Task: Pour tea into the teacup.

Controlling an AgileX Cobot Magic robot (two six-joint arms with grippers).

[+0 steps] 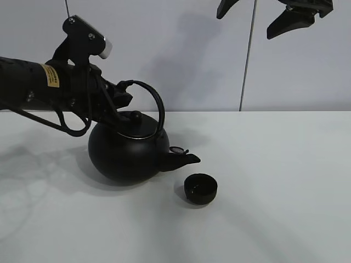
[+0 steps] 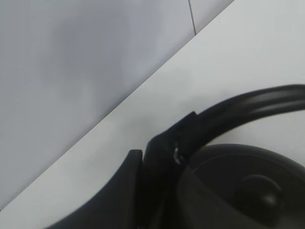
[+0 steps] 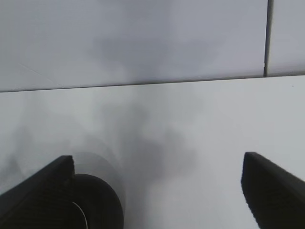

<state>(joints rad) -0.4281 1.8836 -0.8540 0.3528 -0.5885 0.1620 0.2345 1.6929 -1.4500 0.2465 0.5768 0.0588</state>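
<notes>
The teacup sits just lower right of the spout of the kettle, whose handle the left claw clamps, while the right claw hangs spread apart at upper right.

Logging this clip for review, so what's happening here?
The left gripper is shut on the arched handle of the black kettle, which leans toward the teacup with its spout just beside and above the cup's rim. No stream of tea is visible. The teacup sits alone on the white table. The right gripper hangs open and empty, high above the table.
</notes>
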